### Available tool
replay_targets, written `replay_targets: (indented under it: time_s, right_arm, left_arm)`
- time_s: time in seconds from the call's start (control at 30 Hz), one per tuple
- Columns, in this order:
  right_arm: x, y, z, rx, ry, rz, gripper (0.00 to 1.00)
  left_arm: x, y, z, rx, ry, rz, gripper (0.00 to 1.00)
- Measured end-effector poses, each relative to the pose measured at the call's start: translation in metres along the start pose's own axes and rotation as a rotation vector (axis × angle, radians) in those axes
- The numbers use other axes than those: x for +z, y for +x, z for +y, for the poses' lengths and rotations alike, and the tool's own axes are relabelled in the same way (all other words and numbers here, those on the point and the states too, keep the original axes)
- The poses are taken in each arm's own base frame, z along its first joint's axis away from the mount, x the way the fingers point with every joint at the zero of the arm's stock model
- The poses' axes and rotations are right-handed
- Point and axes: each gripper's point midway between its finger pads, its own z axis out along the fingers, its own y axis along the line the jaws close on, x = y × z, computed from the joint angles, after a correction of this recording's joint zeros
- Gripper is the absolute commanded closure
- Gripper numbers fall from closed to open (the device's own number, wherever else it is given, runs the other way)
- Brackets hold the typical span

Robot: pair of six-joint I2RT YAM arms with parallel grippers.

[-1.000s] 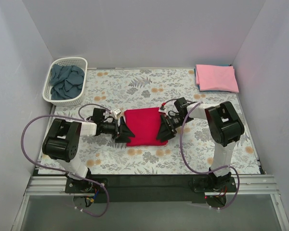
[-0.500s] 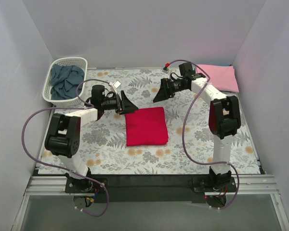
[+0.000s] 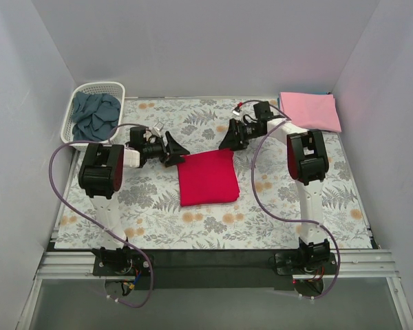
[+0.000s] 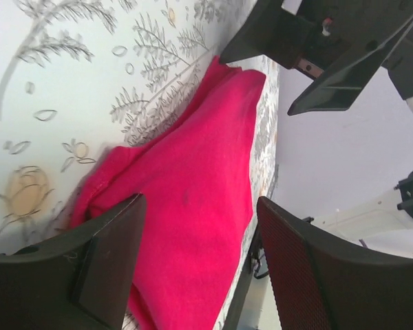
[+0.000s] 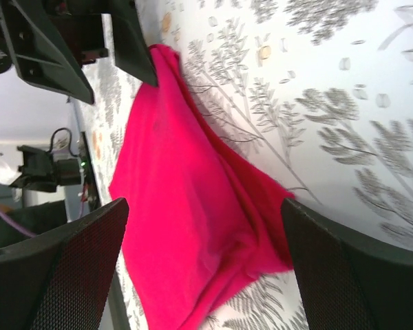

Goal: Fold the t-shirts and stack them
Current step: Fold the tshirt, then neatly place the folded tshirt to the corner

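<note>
Nothing held here: left fingers and right fingers sit spread open just beside far corners of the red shirt.

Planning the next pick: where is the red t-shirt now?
Top view: the red t-shirt lies folded mid-table on the floral cloth, its far corners near the left end effector and right end effector.

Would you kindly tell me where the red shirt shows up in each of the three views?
Top external: red shirt, folded, at the picture's centre.
Left wrist: red shirt from centre to bottom edge.
Right wrist: red shirt centre-left.
Shared landmark: floral cloth beneath it.
</note>
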Motion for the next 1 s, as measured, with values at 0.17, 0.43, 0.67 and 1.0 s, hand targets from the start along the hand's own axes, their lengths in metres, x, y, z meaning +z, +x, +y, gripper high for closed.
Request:
replay_targets:
  time_s: [0.17, 0.43, 0.67, 1.0]
  right_arm:
    - [-0.026, -0.020, 0.003, -0.068, 0.109, -0.067, 0.02]
    - [-0.107, -0.030, 0.108, -0.348, 0.268, -0.239, 0.02]
    - [-0.122, 0.028, 0.104, -0.241, 0.369, -0.253, 0.02]
    - [-0.145, 0.120, 0.033, 0.235, 0.532, -0.291, 0.02]
  left_arm:
    - [-0.018, -0.022, -0.015, 0.099, -0.035, -0.059, 0.32]
    - [-0.061, -0.021, -0.149, 0.649, -0.053, -0.194, 0.45]
    - [0.005, 0.129, -0.184, 1.245, -0.064, 0.039, 0.56]
    - [0.061, 0.210, -0.092, 1.674, -0.292, 0.373, 0.55]
